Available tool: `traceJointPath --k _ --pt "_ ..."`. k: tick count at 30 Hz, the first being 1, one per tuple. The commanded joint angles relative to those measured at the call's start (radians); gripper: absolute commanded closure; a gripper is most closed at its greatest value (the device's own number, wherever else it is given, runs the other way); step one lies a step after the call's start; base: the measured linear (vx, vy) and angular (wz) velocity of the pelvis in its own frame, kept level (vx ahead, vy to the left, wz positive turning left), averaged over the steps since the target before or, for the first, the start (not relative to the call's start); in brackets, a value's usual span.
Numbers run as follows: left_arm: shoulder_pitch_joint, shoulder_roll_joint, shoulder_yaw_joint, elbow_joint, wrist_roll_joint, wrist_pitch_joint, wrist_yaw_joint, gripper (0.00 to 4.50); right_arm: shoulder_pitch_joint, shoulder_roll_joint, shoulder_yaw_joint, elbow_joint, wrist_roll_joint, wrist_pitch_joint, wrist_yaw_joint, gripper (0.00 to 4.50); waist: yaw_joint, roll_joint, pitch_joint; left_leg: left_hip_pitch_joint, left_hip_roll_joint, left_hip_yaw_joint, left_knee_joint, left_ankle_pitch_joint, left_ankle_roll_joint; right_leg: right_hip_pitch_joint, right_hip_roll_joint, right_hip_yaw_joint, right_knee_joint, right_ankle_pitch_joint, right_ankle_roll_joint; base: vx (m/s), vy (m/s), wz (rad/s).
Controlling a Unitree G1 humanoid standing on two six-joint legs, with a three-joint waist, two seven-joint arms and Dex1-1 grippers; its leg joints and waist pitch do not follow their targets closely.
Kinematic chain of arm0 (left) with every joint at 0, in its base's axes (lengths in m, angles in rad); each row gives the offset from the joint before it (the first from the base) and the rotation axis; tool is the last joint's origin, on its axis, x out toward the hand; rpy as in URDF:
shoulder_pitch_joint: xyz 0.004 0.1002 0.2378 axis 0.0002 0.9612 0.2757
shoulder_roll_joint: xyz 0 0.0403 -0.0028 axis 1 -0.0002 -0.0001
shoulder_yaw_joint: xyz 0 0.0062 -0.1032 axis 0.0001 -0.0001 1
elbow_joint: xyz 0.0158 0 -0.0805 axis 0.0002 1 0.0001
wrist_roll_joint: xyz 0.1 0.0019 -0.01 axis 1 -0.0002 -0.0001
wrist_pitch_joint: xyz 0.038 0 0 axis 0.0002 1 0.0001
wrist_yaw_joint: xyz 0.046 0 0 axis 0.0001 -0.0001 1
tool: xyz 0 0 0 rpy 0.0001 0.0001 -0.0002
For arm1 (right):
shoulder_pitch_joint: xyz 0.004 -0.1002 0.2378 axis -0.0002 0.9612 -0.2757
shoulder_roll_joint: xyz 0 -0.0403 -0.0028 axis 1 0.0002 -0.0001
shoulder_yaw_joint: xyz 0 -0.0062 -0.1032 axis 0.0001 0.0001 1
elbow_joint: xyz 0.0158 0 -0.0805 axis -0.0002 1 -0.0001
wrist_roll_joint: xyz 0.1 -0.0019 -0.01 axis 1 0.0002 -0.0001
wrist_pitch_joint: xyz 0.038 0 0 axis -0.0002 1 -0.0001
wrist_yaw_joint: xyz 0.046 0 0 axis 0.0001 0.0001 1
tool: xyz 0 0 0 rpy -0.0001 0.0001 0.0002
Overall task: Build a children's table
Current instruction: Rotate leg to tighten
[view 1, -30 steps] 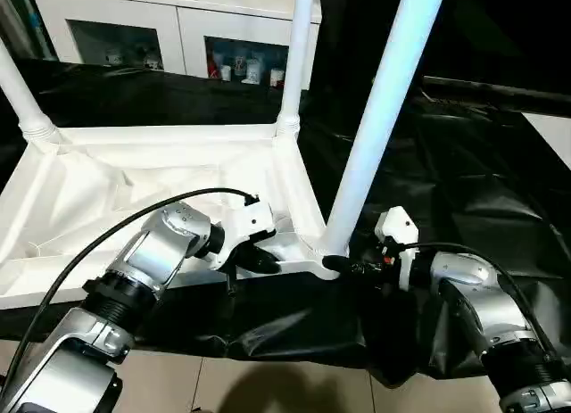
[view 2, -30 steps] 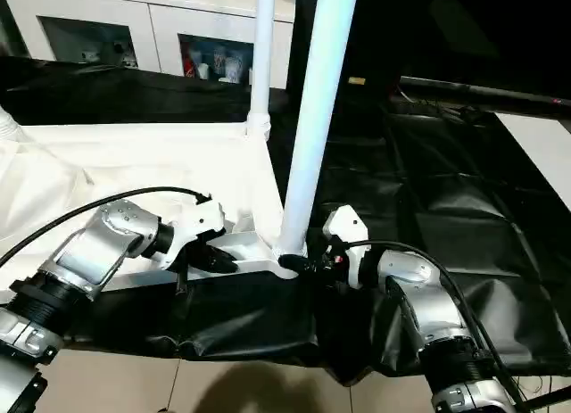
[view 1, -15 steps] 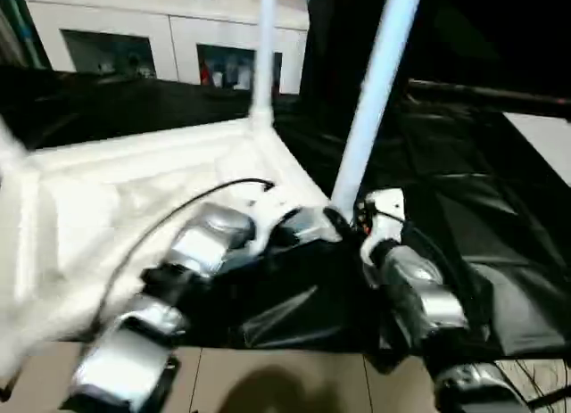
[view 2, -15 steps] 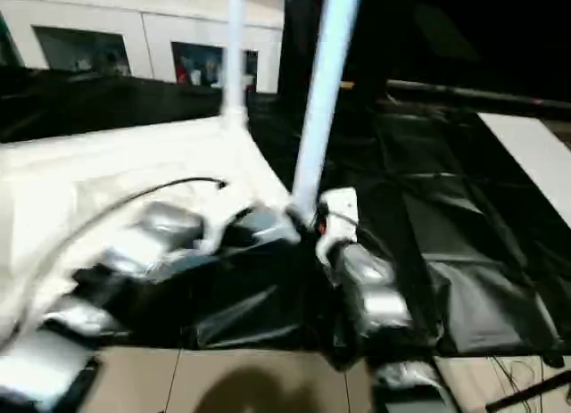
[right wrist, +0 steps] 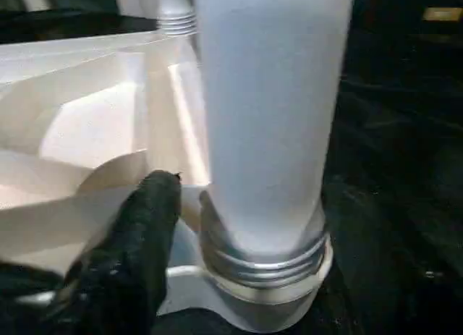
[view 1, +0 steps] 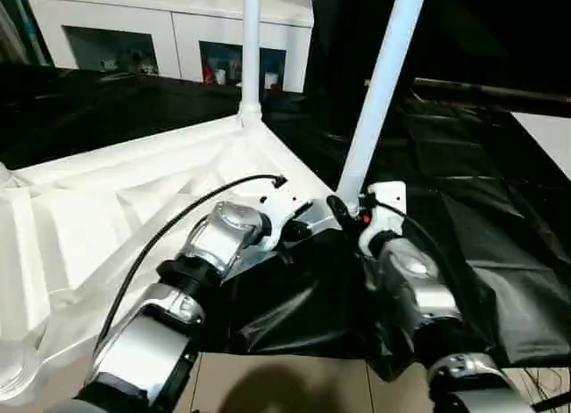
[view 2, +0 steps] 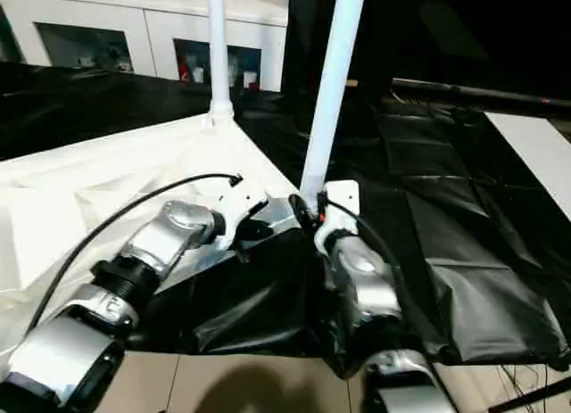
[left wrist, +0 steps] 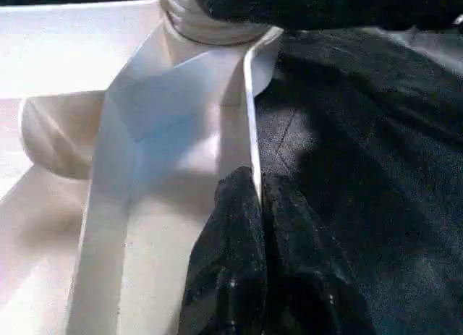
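White plastic all across the middle: the children's table (view 1: 98, 208) lies upside down on the black-draped work table (view 1: 500, 217), ribbed underside up, its near corner right at the work table's front edge. No lettering readable on anything here. Left forearm reaches in low from the front, bent inward, and the left gripper (left wrist: 257, 205) is pinched tight on the thin side rim of the children's table, one black finger either side of it. Right arm comes up short and steep beside it; the right gripper (view 1: 339, 208) sits at the foot of the near leg (view 1: 379, 87), one finger (right wrist: 137, 234) against the socket's threaded collar, its grip can't be made out. That leg stands upright in the corner socket. Farther back, another leg (view 1: 251, 47) stands in the far corner. Behind, a white cabinet (view 1: 161, 34) with glass doors, small items inside
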Motion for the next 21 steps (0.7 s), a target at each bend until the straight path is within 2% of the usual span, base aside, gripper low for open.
traceJointPath --k 1,2,4,5,7,8,11,14,19,21 --pt "0.046 0.03 -0.075 -0.013 0.028 0.018 -0.114 4.5 0.021 -0.055 0.062 -0.063 -0.008 0.024 0.151 1.15 0.007 0.008 -0.047 -0.008 0.015 0.002 -0.062 -0.211 0.038 0.045 -0.054 0.05 -0.085 -0.204 -0.164 0.0 0.0 0.0" --pt "0.047 0.033 -0.076 -0.016 0.028 0.017 -0.118 4.5 0.022 -0.059 0.064 -0.066 -0.008 0.025 0.158 1.15 0.008 0.008 -0.047 -0.008 0.016 0.003 -0.061 -0.207 0.041 0.045 -0.055 0.052 -0.084 -0.194 -0.167 0.0 0.0 0.0" --pt "0.073 0.076 -0.093 -0.071 0.021 -0.004 -0.194 4.5 0.055 -0.131 0.097 -0.131 -0.005 0.026 0.29 1.15 0.007 0.01 -0.047 -0.008 0.018 0.004 -0.061 -0.19 0.045 0.044 -0.055 0.052 -0.079 -0.159 -0.187 0.0 0.0 0.0" --pt "0.086 0.101 -0.099 -0.1 0.017 -0.005 -0.232 4.5 0.074 -0.168 0.114 -0.164 -0.003 0.022 0.357 1.15 0.01 0.008 -0.049 -0.008 0.02 0.002 -0.061 -0.187 0.046 0.05 -0.055 0.05 -0.077 -0.148 -0.19 0.0 0.0 0.0" --pt "0.098 0.129 -0.106 -0.131 0.01 -0.011 -0.278 4.5 0.094 -0.206 0.129 -0.197 0.001 0.017 0.426 1.15 0.01 0.01 -0.05 -0.007 0.021 0.004 -0.057 -0.17 0.059 0.047 -0.053 0.051 -0.071 -0.098 -0.204 0.0 0.0 0.0" --pt "0.111 0.162 -0.112 -0.164 -0.004 -0.022 -0.333 4.5 0.108 -0.234 0.139 -0.223 0.007 0.013 0.476 1.15 0.01 0.008 -0.05 -0.011 0.02 0.004 -0.056 -0.151 0.065 0.049 -0.053 0.05 -0.066 -0.069 -0.211 0.0 0.0 0.0" --pt "0.13 0.203 -0.119 -0.213 -0.024 -0.032 -0.406 4.5 0.124 -0.263 0.154 -0.258 0.021 0.015 0.532 1.15 0.01 0.009 -0.049 -0.009 0.021 0.005 -0.056 -0.149 0.07 0.048 -0.053 0.051 -0.064 -0.052 -0.225 0.0 0.0 0.0" --pt "0.15 0.244 -0.119 -0.265 -0.049 -0.038 -0.486 4.5 0.143 -0.287 0.178 -0.292 0.021 0.012 0.589 1.15 0.011 0.013 -0.048 -0.003 0.023 0.006 -0.057 -0.168 0.065 0.044 -0.055 0.051 -0.066 -0.074 -0.232 0.0 0.0 0.0" --pt "0.155 0.269 -0.111 -0.279 -0.051 -0.031 -0.505 4.5 0.157 -0.297 0.195 -0.309 0.018 0.015 0.621 1.15 0.019 0.015 -0.046 0.003 0.024 0.008 -0.059 -0.201 0.04 0.039 -0.054 0.054 -0.067 -0.098 -0.234 0.0 0.0 0.0" --pt "0.157 0.274 -0.112 -0.285 -0.05 -0.028 -0.508 4.5 0.158 -0.295 0.2 -0.308 0.019 0.023 0.641 1.15 0.02 0.014 -0.047 0.0 0.023 0.007 -0.059 -0.2 0.037 0.043 -0.054 0.053 -0.066 -0.098 -0.231 0.0 0.0 0.0"
